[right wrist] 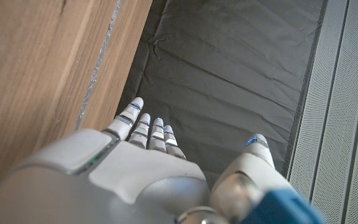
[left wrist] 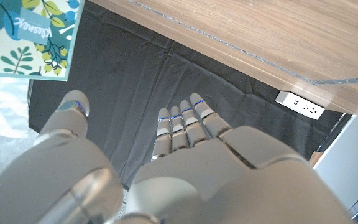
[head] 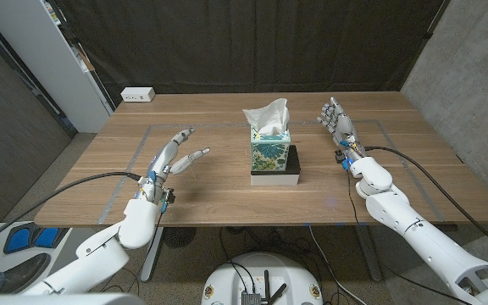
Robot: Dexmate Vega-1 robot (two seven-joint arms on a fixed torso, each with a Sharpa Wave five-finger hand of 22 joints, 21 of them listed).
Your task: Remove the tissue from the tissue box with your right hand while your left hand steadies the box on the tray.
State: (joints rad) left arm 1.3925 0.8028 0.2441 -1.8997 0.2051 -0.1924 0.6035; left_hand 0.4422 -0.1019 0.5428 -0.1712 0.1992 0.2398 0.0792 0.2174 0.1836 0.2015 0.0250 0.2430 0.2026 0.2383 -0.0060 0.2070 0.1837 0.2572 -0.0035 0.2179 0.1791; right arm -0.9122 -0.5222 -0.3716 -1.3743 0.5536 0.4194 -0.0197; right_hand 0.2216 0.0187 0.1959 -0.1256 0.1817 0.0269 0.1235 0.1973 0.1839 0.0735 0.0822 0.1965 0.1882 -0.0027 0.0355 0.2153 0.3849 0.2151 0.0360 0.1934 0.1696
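Note:
A teal floral tissue box (head: 270,150) stands on a small tray (head: 276,177) with a black top and white base at the middle of the table. A white tissue (head: 266,114) sticks up out of its top. My left hand (head: 173,155) is well to the left of the box, fingers spread and holding nothing. My right hand (head: 337,123) is to the right of the box, fingers apart and reaching upward, also holding nothing. A corner of the box (left wrist: 27,34) appears in the left wrist view beyond my left hand (left wrist: 166,162). The right wrist view has my right hand (right wrist: 148,168) beside the table surface.
A white power strip (head: 137,95) lies at the table's far left corner. Blue tape lines (head: 142,140) mark a rectangle on the wooden table (head: 227,195). A dark curtain hangs behind the table, and a concrete wall stands at the right.

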